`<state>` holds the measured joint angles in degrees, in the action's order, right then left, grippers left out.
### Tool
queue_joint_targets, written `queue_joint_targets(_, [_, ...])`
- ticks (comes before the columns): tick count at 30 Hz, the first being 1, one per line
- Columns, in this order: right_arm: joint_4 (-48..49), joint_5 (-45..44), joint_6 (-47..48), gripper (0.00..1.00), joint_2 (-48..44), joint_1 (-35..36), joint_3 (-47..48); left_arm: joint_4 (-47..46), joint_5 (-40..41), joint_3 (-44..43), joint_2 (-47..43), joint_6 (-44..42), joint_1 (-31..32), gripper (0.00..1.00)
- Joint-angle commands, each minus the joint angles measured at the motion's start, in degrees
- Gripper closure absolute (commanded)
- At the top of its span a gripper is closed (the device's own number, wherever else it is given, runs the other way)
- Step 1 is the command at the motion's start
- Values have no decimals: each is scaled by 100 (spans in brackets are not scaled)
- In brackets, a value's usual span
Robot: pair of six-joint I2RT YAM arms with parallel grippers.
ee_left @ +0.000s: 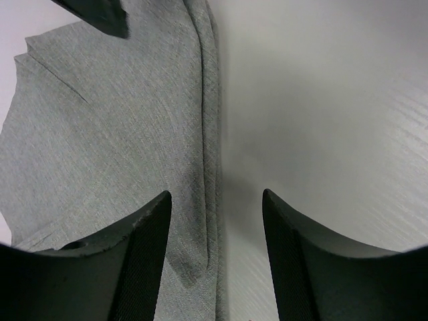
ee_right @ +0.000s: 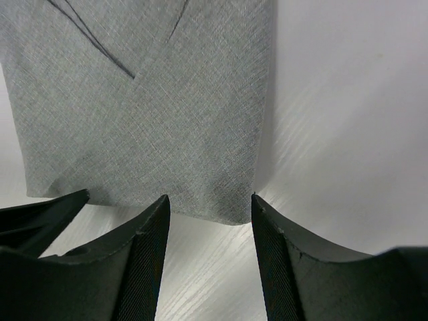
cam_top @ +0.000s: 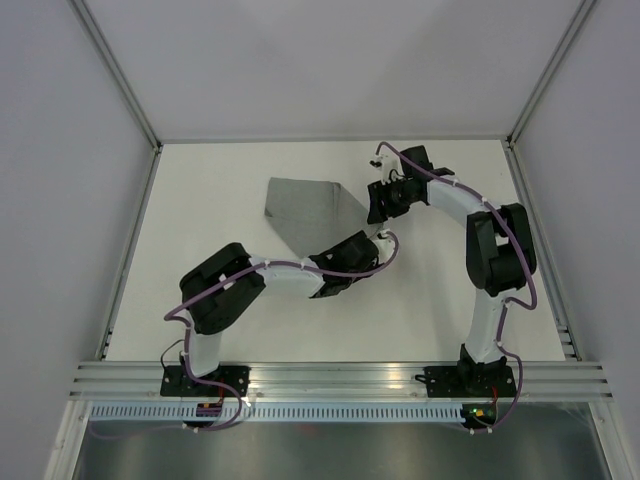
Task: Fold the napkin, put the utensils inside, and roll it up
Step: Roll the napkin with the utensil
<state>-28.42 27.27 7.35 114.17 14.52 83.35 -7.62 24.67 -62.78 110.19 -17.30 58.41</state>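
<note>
A robotics lab's test cell, not a lived-in room; a bare white tabletop (cam_top: pixel 250 320) is boxed in on three sides by plain pale panels (cam_top: pixel 60 150), joined at the corners by slim aluminium posts (cam_top: pixel 120 75); along the near edge runs a grooved aluminium rail (cam_top: pixel 340 378), with the left arm's base (cam_top: pixel 205 381) and the right arm's base (cam_top: pixel 478 382) bolted to it side by side; in front of the rail sits a slotted cable duct (cam_top: pixel 340 410); purple cables (cam_top: pixel 522 250) are tied along both arms; one plain grey napkin (cam_top: pixel 310 210) lies on the white surface; the light is even and flat.
</note>
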Motion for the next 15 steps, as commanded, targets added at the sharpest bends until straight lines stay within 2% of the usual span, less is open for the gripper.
queue_joint_targets(1, [-102, -274, -243, 42, -430, -54, 296, -56, 424, -190, 178, -353, 109, 39])
queue_joint_targets(8, [-181, -55, -445, 42, -554, -450, 559, -91, 1206, -375, 617, -652, 267, 41])
queue_joint_targets(15, [-348, 173, -489, 42, -571, -845, 770, 269, 1243, -656, 854, -608, 293, 43])
